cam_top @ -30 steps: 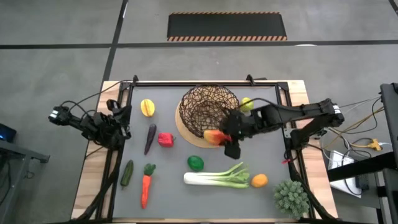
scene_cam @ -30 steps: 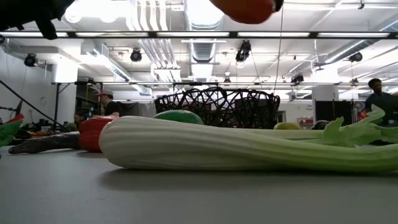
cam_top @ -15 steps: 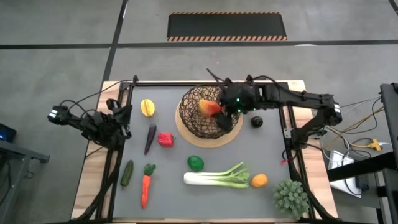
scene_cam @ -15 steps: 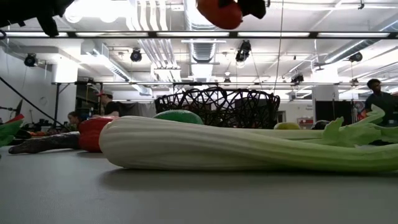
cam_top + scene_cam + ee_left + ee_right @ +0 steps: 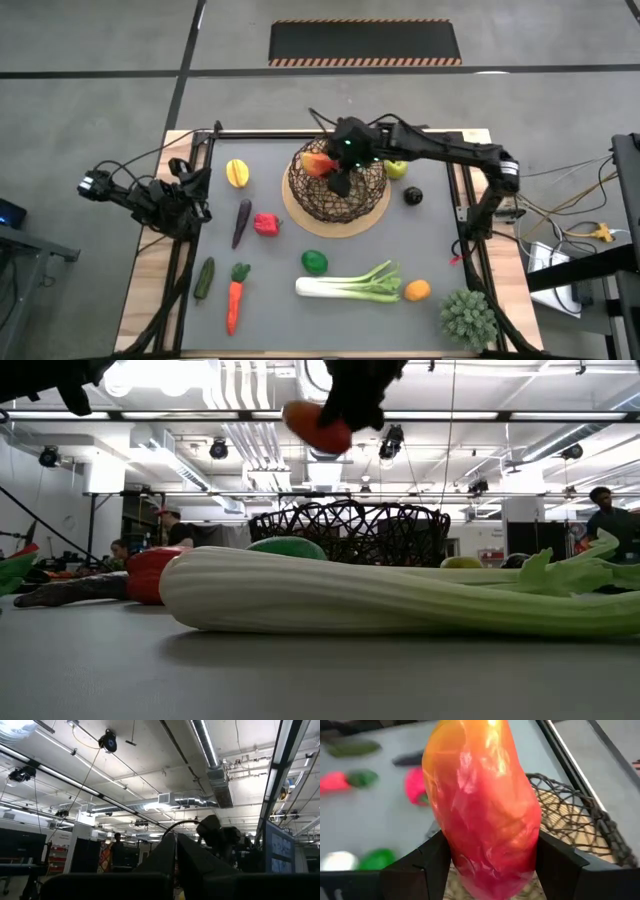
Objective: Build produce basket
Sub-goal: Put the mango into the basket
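Right gripper (image 5: 322, 166) above the basket (image 5: 337, 181) at the table's (image 5: 440, 250) far side, fingers (image 5: 427, 865) clamped on a red-orange fruit (image 5: 482, 805), left gripper (image 5: 192, 200) parked at the left edge, fingers together, leek (image 5: 350, 285), carrot (image 5: 234, 302), red pepper (image 5: 314, 262) lying on the table.

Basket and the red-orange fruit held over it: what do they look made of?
The basket looks like dark brown woven wire or twig, matte; its open lattice shows the pale, wood-looking disc beneath. The red-orange fruit, held in the right pincer, looks like glossy moulded plastic: bright highlights on smooth skin. Neither is certain from looks.
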